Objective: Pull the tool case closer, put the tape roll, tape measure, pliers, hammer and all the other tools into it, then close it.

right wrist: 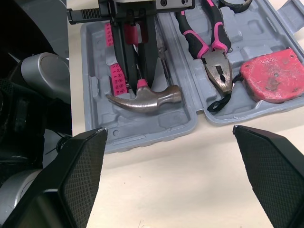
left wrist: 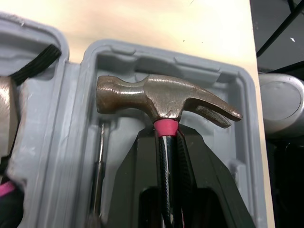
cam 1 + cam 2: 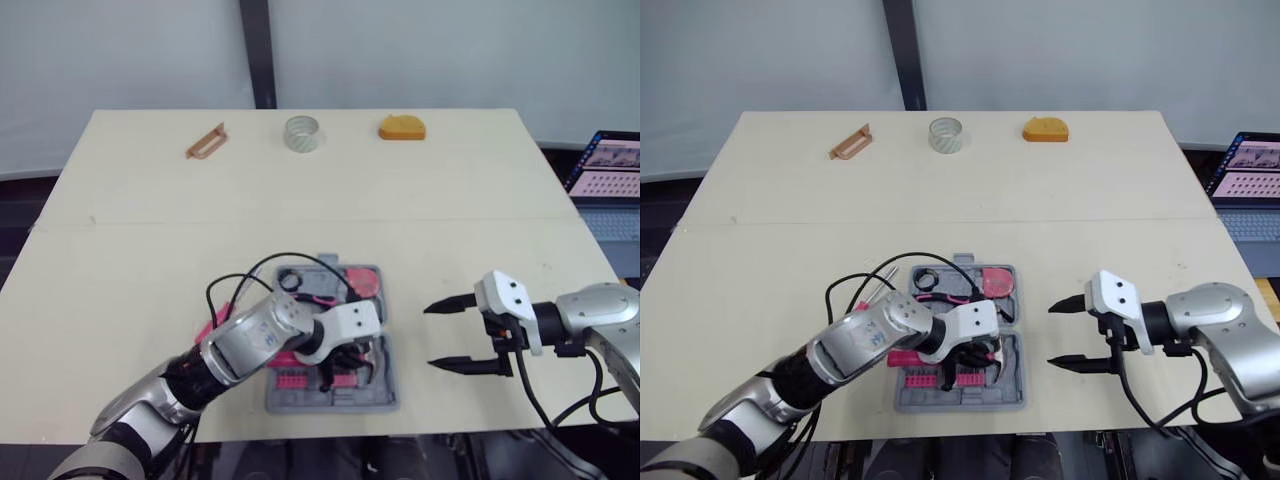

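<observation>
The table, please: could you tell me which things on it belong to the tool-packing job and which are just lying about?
Job: tool case, hammer (in the left hand), pliers, tape measure, tape roll.
Lying about: orange object and brown object, possibly tools, unclear.
</observation>
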Controlling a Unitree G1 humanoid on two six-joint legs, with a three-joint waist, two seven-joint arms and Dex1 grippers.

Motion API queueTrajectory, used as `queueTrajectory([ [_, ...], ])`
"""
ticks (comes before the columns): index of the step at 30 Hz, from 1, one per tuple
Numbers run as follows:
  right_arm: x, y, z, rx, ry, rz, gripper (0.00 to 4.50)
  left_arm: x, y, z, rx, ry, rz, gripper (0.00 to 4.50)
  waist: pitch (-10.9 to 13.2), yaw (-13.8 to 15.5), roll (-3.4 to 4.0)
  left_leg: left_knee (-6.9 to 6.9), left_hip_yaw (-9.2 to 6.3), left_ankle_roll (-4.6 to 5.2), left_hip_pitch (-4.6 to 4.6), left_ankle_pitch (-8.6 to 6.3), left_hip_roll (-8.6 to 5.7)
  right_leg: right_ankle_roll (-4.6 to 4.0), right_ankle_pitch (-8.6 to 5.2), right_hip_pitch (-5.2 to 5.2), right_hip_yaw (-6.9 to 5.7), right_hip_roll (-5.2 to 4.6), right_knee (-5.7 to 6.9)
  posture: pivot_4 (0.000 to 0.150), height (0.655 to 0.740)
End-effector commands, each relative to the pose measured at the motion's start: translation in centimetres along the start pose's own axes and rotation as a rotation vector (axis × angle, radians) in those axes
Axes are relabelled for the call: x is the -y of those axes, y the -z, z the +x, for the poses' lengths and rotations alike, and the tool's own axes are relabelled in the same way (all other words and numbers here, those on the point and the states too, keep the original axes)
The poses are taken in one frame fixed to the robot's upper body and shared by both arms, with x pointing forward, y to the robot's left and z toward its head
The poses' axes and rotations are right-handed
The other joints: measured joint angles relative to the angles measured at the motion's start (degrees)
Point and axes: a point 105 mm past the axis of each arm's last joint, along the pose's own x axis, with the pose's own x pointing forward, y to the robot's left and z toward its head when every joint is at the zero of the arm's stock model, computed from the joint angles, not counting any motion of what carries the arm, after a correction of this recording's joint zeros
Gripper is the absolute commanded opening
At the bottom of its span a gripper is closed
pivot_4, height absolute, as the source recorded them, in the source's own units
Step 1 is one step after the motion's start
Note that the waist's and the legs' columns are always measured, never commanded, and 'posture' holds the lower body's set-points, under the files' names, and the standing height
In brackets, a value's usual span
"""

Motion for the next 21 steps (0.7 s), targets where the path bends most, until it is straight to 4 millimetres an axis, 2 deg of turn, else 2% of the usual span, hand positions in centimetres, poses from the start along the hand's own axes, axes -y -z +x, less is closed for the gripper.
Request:
queueTrajectory([
  [1, 0.21, -0.79, -0.76, 0.000, 0.018, -0.049, 4.50, 0.48, -0.72, 0.38, 0.021, 0.017, 0.034, 0.04, 0.0, 0.0, 0.00, 0.00, 0.00, 0.00, 0.00, 0.00, 0.00, 0.00, 0.00, 0.00, 0.00, 0.00, 0.00, 0.150, 0.7400],
  [21, 0.17, -0.69, -0.85, 0.001, 0.031, -0.046, 4.50, -0.28, -1.18, 1.10, 0.032, -0.011, 0.047, 0.04, 0.0, 0.0, 0.00, 0.02, 0.00, 0.00, 0.01, 0.00, 0.00, 0.00, 0.00, 0.01, 0.00, 0.00, 0.02, 0.150, 0.7400],
])
